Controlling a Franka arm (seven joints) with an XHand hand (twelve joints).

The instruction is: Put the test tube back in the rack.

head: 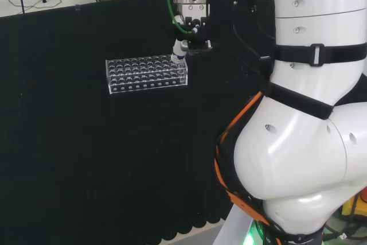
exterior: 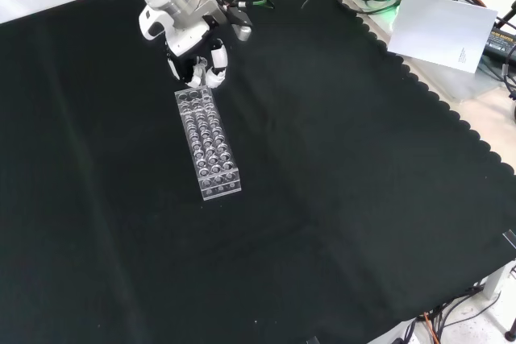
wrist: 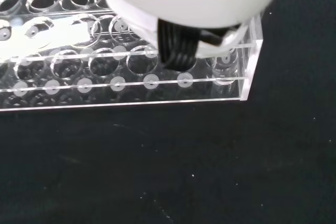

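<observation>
Clear rack (head: 147, 74) lying flat on black cloth (head: 86, 159), long side across the head view, running near-to-far in the front view (exterior: 208, 144). Hand (head: 180, 51) over the rack's right end in the head view, at its far end in the front view (exterior: 211, 64). Fingers pointing down, touching or just above the top holes; curled or straight, cannot tell. Test tube not made out anywhere. Wrist view: hand (wrist: 194, 3) close over rack (wrist: 157, 77) end corner.
</observation>
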